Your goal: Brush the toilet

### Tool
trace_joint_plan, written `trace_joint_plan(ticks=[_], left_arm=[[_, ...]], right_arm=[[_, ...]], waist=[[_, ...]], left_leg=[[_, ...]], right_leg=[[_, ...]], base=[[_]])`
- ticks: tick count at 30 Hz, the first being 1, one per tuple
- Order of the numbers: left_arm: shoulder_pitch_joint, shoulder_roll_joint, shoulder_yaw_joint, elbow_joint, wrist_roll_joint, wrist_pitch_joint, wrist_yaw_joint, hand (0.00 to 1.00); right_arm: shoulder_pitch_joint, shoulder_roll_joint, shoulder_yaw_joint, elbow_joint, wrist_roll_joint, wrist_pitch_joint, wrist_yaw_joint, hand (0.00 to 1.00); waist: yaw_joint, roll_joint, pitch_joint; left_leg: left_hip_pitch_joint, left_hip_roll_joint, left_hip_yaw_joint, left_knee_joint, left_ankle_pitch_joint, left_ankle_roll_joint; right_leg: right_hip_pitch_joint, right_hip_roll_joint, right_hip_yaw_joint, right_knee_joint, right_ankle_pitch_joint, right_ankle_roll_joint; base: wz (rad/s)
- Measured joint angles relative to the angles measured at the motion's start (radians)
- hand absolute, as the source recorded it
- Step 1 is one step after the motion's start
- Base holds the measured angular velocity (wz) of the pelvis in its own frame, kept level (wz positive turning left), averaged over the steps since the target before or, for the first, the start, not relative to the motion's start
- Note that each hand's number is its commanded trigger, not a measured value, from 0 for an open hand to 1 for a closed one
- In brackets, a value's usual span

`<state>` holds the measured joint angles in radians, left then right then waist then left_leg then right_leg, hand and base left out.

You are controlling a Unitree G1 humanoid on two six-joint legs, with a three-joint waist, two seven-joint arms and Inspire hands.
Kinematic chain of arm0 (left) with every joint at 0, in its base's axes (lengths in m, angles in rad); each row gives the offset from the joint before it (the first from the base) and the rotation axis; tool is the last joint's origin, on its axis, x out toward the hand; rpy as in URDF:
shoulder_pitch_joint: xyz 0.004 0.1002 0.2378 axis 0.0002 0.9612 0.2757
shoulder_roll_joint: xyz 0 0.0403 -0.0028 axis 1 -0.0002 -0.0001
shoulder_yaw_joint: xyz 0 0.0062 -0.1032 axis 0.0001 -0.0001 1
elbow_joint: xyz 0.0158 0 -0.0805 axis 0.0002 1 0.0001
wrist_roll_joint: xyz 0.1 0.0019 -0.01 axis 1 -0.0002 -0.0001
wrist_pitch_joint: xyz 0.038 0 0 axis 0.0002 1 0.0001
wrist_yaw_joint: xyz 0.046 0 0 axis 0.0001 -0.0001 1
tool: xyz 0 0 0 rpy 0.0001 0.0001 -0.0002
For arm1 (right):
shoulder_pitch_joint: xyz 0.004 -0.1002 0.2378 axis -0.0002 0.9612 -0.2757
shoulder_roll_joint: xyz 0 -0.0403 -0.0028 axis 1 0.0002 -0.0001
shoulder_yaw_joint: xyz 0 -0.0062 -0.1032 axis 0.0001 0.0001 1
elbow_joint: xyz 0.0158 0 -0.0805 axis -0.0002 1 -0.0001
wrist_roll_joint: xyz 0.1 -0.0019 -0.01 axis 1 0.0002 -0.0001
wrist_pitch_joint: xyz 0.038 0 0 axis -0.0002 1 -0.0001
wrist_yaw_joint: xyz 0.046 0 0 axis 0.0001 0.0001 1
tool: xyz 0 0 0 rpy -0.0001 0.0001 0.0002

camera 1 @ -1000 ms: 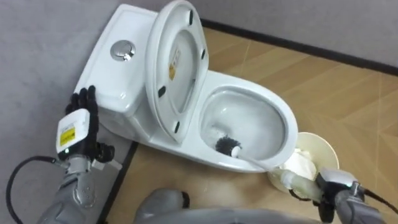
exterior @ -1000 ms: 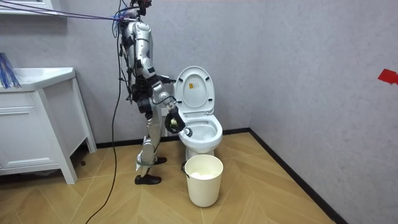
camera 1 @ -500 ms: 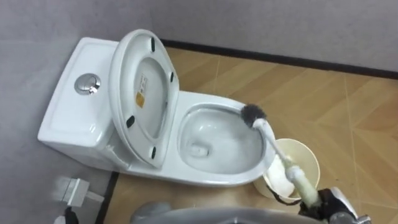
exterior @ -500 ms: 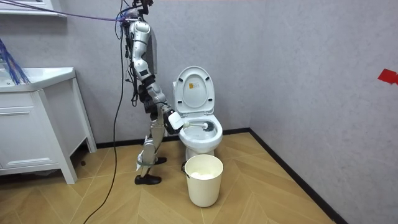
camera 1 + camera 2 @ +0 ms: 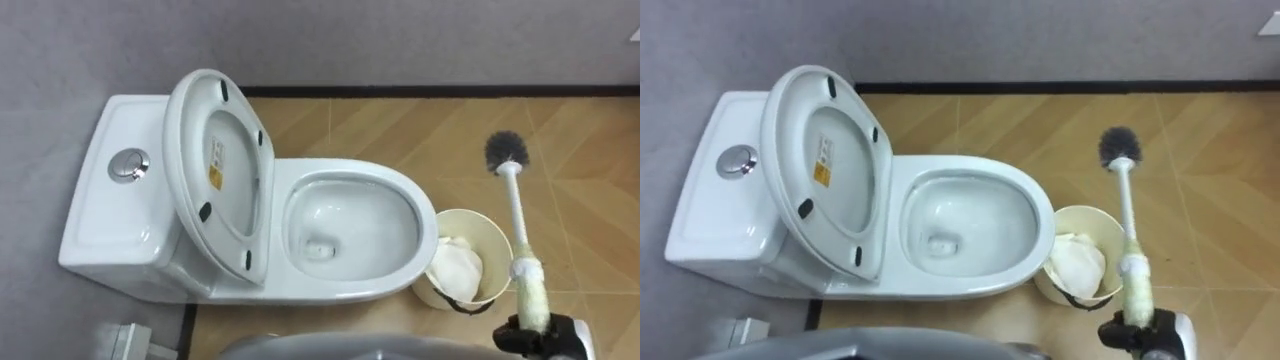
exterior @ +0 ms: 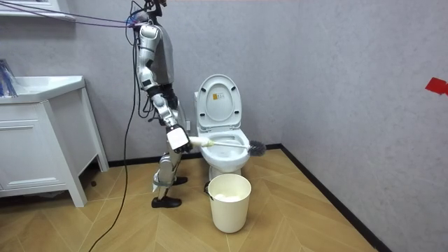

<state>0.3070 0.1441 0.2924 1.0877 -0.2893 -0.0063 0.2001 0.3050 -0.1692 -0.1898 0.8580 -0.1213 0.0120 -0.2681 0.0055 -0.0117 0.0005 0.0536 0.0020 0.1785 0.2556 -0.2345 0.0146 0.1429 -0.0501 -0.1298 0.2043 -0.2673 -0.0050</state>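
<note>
**Well clear of the bowl, the brush head hangs over bare floor**

The right robot hand (image 5: 540, 338) is clamped round the very end of the toilet brush (image 5: 517, 215), at the lower right of the eye views. The shaft runs away from it, past the waste bin (image 5: 470, 213), and the bristle head (image 5: 506, 150) sits above the wooden floor (image 5: 590, 130), well apart from the toilet (image 5: 425, 215). The left robot hand (image 5: 125, 338) is out of view; whether it is spread or closed I cannot tell.

Several things could go wrong from here:

- **Drips:** if the bristles are wet, they would probably drip onto the boards rather than into the bowl (image 5: 345, 220).
- **Knocking the bin:** the bin stands just beside the toilet's front. A low swing towards the bowl could catch its rim and tip it or shove it aside.
- **Striking the rim:** coming in too flat, the head could hit the porcelain rim instead of dropping inside.
- **Twisting in the grip:** with the brush held so far back, a small wrist error becomes a wide sweep at the head, and a knock there could turn the handle in the grasp.
- **Hitting the lid:** the raised lid (image 5: 215, 115) leans over the bowl's back, so an overshoot could strike it.

As for writing, a sticker (image 5: 215, 177) with a yellow patch sits on the lid's underside. Its print is too small to read.
</note>
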Motion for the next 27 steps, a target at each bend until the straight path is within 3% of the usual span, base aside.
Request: trace_joint_plan(ticks=[1, 2, 3, 9, 13, 16, 22, 27], left_arm=[[-0.002, 0.0, 0.0, 0.003, 0.013, 0.0, -0.009, 0.0], [-0.004, 0.001, -0.002, 0.006, 0.023, 0.0, -0.016, 0.0], [-0.011, 0.001, -0.006, 0.011, 0.054, 0.0, -0.023, 0.0], [-0.016, 0.001, -0.066, 0.009, 0.186, 0.007, -0.057, 0.0], [-0.042, 0.001, -0.063, 0.008, 0.376, 0.023, -0.053, 0.0], [-0.045, 0.001, -0.07, -0.005, 0.456, 0.025, -0.043, 0.0], [-0.054, 0.002, -0.091, -0.007, 0.568, 0.045, -0.029, 0.0], [-0.055, 0.002, -0.094, -0.006, 0.567, 0.072, -0.035, 0.0]], right_arm=[[-0.001, 0.001, 0.0, 0.002, -0.002, -0.001, 0.0, 0.66], [-0.001, 0.001, 0.0, 0.003, -0.003, -0.002, 0.0, 0.09], [-0.001, 0.004, 0.001, 0.006, -0.001, -0.003, 0.001, 0.0], [-0.02, 0.019, 0.002, 0.074, -0.001, -0.01, 0.011, 0.0], [-0.032, 0.02, 0.002, 0.147, -0.002, -0.01, 0.009, 0.0], [-0.026, 0.02, 0.002, 0.175, -0.001, -0.006, 0.008, 0.0], [-0.046, 0.019, 0.005, 0.254, -0.056, 0.004, 0.008, 0.0], [-0.052, 0.019, 0.018, 0.274, -0.136, 0.016, 0.008, 0.0]], waist=[[-0.003, -0.001, -0.0003], [-0.004, -0.001, -0.0004], [-0.008, -0.002, -0.0001], [-0.028, -0.009, -0.0003], [-0.029, -0.006, 0.0021], [-0.033, -0.001, 0.0034], [-0.044, -0.002, 0.001], [-0.05, -0.009, 0.0011]], left_leg=[[0.004, 0.0, 0.006, -0.001, 0.0, 0.0], [0.005, 0.0, 0.004, -0.001, 0.0, 0.0], [0.007, 0.0, 0.004, -0.004, 0.0, 0.0], [0.01, -0.001, 0.007, -0.004, 0.0, 0.0], [0.014, 0.0, 0.01, -0.004, 0.0, 0.0], [0.018, 0.001, 0.011, -0.006, 0.0, 0.0], [0.026, 0.001, 0.013, -0.017, 0.0, -0.001], [0.027, -0.001, 0.013, -0.019, 0.0, -0.001]], right_leg=[[0.0, 0.001, 0.006, 0.0, 0.0, 0.0], [0.001, 0.001, 0.006, 0.0, 0.0, 0.0], [0.002, 0.001, 0.008, 0.0, 0.0, 0.0], [0.003, 0.002, 0.017, -0.001, 0.0, 0.0], [0.008, 0.005, 0.031, -0.004, 0.001, 0.002], [0.017, 0.007, 0.033, -0.017, 0.005, 0.004], [0.018, 0.008, 0.035, -0.016, 0.005, 0.004], [0.019, 0.007, 0.035, -0.018, 0.004, 0.004]], base=[[-0.15], [-0.09], [0.0], [0.0], [0.0], [0.0], [-0.01], [0.0]])
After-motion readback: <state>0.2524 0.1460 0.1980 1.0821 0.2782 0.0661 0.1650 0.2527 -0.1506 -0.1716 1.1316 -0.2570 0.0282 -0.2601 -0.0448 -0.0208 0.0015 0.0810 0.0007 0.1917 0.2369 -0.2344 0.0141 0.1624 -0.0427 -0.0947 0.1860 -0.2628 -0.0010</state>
